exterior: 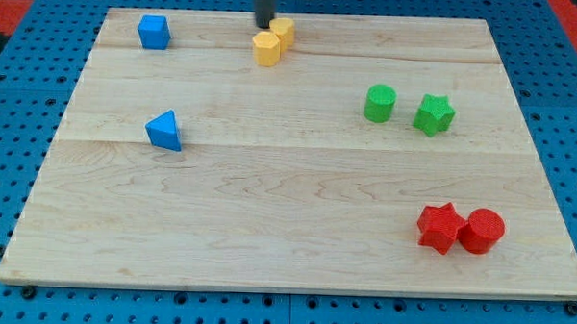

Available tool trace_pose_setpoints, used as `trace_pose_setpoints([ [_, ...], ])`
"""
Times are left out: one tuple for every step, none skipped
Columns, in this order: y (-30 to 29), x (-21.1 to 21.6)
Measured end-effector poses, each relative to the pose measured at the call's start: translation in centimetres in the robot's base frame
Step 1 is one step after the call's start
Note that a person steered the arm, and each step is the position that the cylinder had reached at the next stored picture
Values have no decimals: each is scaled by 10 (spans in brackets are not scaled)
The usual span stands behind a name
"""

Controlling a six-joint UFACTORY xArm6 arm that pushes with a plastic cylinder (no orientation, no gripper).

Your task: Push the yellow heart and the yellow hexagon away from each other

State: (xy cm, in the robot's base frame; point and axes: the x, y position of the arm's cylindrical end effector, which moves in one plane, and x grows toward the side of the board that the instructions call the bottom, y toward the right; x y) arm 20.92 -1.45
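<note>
Two yellow blocks sit touching near the view's top centre of the wooden board (297, 182). The yellow hexagon (266, 48) is the lower left one. The yellow heart (283, 31) is just up and right of it. My tip (263, 25) comes down from the view's top edge and stands just above the hexagon and against the heart's left side.
A blue cube (154, 31) sits at the top left and a blue triangle (164, 132) at mid left. A green cylinder (379, 103) and a green star (434, 114) are at the right. A red star (440, 228) and a red cylinder (481, 230) sit at the bottom right.
</note>
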Motion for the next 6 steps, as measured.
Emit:
trace_pose_setpoints([
  [50, 15],
  [49, 37],
  [48, -9],
  [26, -3],
  [-8, 41],
  [-37, 89],
])
